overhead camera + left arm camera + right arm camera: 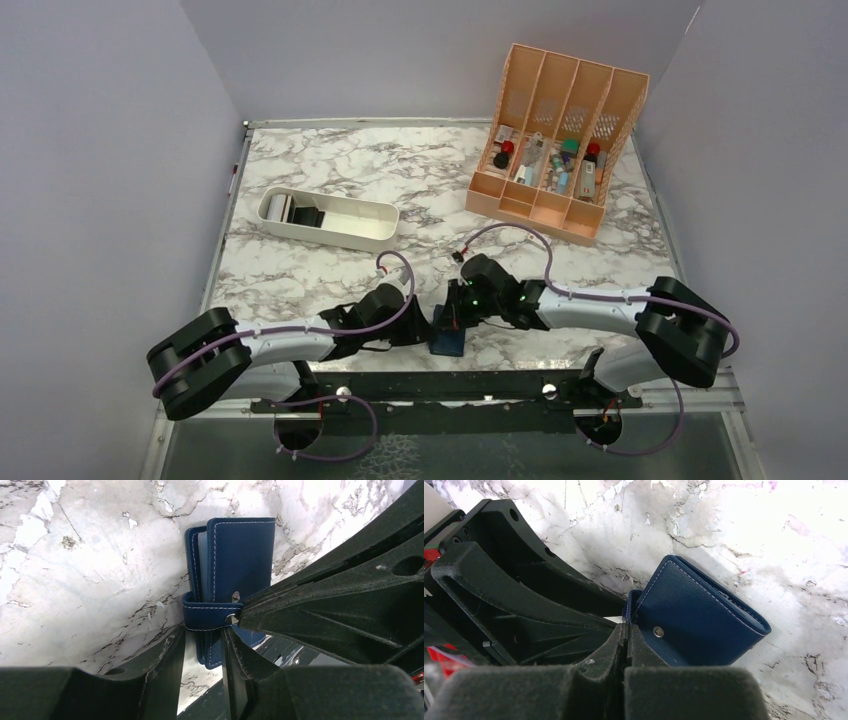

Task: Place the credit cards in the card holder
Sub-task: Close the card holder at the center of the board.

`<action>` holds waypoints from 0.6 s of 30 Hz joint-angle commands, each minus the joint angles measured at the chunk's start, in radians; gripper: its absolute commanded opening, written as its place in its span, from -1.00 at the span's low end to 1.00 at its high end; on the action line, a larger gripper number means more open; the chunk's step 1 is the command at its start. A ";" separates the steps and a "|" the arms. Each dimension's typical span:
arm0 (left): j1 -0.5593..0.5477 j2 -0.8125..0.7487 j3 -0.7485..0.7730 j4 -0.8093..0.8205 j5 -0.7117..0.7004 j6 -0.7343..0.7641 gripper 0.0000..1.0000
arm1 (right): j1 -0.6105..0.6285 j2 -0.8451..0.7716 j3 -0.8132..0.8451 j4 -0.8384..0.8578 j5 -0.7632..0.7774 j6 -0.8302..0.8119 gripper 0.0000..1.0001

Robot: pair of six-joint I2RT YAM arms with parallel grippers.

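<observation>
The stitched navy-blue leather card holder (pixel 240 555) lies broad face up, clamped between the half-spread fingers of the left gripper (pixel 202 642). The fingers of the right gripper (pixel 626 629), pressed fully together, meet the holder's snap tab (pixel 207 616). Bare marble table (pixel 75 580) lies beyond both fingertips.

Marble table (pixel 330 160): tray (pixel 340 239), organizer (pixel 521 82), card holder (pixel 449 344)

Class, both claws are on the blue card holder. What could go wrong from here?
1. The right claw is shut at the snap tab. Pulling may drag the whole card holder out of the left claw.
2. The card holder sits near the front edge of the table, so a slip could drop it off.
</observation>
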 commanded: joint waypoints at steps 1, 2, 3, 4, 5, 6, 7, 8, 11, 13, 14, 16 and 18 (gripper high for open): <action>-0.001 0.030 -0.003 -0.045 -0.013 0.007 -0.29 | 0.004 -0.035 -0.026 -0.026 0.031 0.030 -0.99; -0.001 0.030 -0.002 -0.050 -0.017 0.007 -0.29 | 0.004 -0.039 -0.029 -0.027 0.035 0.033 -0.99; -0.001 0.030 -0.002 -0.056 -0.021 0.007 -0.29 | 0.003 -0.043 -0.032 -0.028 0.040 0.035 -0.99; -0.002 0.030 -0.003 -0.062 -0.025 0.007 -0.29 | 0.003 -0.047 -0.036 -0.028 0.045 0.037 -0.99; -0.001 0.029 -0.001 -0.067 -0.026 0.008 -0.29 | 0.004 -0.049 -0.038 -0.028 0.048 0.038 -0.99; -0.001 0.028 0.000 -0.070 -0.027 0.009 -0.29 | 0.004 -0.052 -0.040 -0.030 0.052 0.040 -0.99; -0.002 0.024 -0.002 -0.073 -0.026 0.008 -0.29 | 0.003 -0.054 -0.041 -0.032 0.060 0.042 -0.98; -0.003 0.020 -0.002 -0.075 -0.023 0.007 -0.29 | 0.003 -0.055 -0.042 -0.035 0.064 0.042 -0.98; -0.003 -0.004 0.000 -0.089 -0.027 0.007 -0.31 | 0.003 -0.059 -0.045 -0.048 0.076 0.042 -0.99; -0.004 -0.017 -0.002 -0.102 -0.040 0.007 -0.32 | 0.004 -0.064 -0.051 -0.054 0.089 0.043 -0.99; -0.004 -0.020 -0.002 -0.108 -0.045 0.008 -0.32 | 0.004 -0.068 -0.056 -0.053 0.094 0.046 -0.98; -0.004 -0.018 -0.004 -0.110 -0.047 0.008 -0.32 | 0.004 -0.075 -0.064 -0.056 0.103 0.048 -0.99; -0.004 -0.013 -0.005 -0.103 -0.043 0.004 -0.33 | 0.004 -0.074 -0.066 -0.063 0.112 0.050 -0.99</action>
